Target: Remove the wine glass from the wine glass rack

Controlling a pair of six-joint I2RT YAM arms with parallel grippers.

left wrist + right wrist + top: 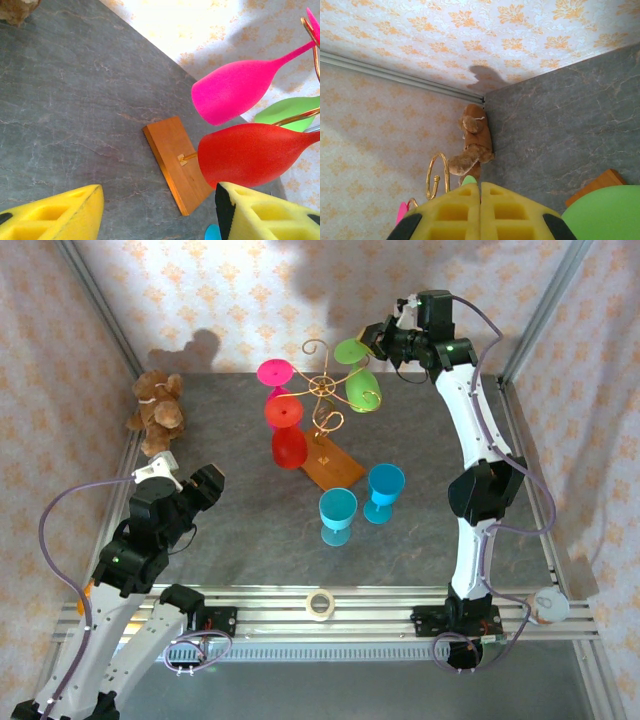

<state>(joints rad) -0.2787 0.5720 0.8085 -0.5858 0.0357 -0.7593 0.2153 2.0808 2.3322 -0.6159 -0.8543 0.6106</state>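
Note:
The wine glass rack [322,386] is gold wire on a wooden base [330,465] at the table's middle back. A green wine glass [362,386] hangs upside down on its right side, a pink one [274,372] and a red one [289,447] on its left. My right gripper [372,340] is at the green glass's foot. In the right wrist view its fingers [480,187] are pressed together with a green sliver [469,180] at their tips and the green bowl [605,212] beside them. My left gripper [205,485] stands open over the table, left of the rack, with nothing in it [160,210].
Two blue glasses [338,515] [384,490] stand upright in front of the rack base. A teddy bear [157,410] sits at the back left corner. A tape roll [319,604] lies on the front rail. Papered walls close in the back and both sides.

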